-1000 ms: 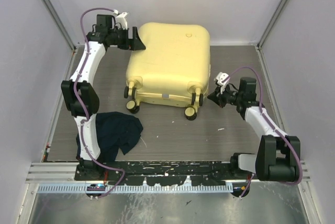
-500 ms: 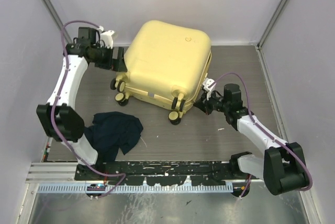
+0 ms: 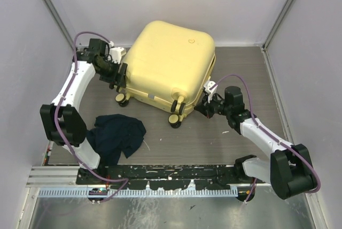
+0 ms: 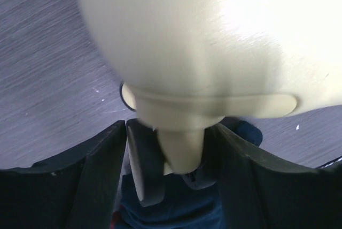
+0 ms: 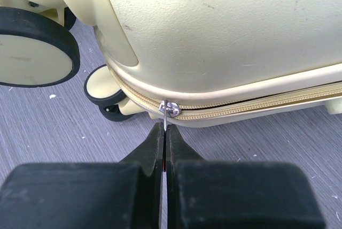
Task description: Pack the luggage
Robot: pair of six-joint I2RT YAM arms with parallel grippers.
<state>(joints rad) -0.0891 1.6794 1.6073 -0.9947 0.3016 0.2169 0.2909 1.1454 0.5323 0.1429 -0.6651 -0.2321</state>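
The luggage (image 3: pixel 171 63), a pale-yellow hard-shell suitcase, lies closed and skewed on the table, wheels toward me. My left gripper (image 3: pixel 118 78) is at its left wheel corner. In the left wrist view the gripper (image 4: pixel 171 175) has its jaws closing round a twin caster wheel (image 4: pixel 144 165) under the shell (image 4: pixel 214 42); that view is blurred. My right gripper (image 3: pixel 202 107) is at the near right edge. In the right wrist view it (image 5: pixel 164 132) is shut on the silver zipper pull (image 5: pixel 170 109) of the zip seam.
A dark blue garment (image 3: pixel 120 135) lies crumpled on the table near the left arm's base and shows below the left fingers (image 4: pixel 176 213). Black wheels (image 5: pixel 35 47) stick out at the luggage's near end. Grey walls close in the table on three sides.
The luggage has turned so its wheel end swings left. My left gripper came down from the far corner to the wheel and narrowed. My right gripper moved left, still shut.
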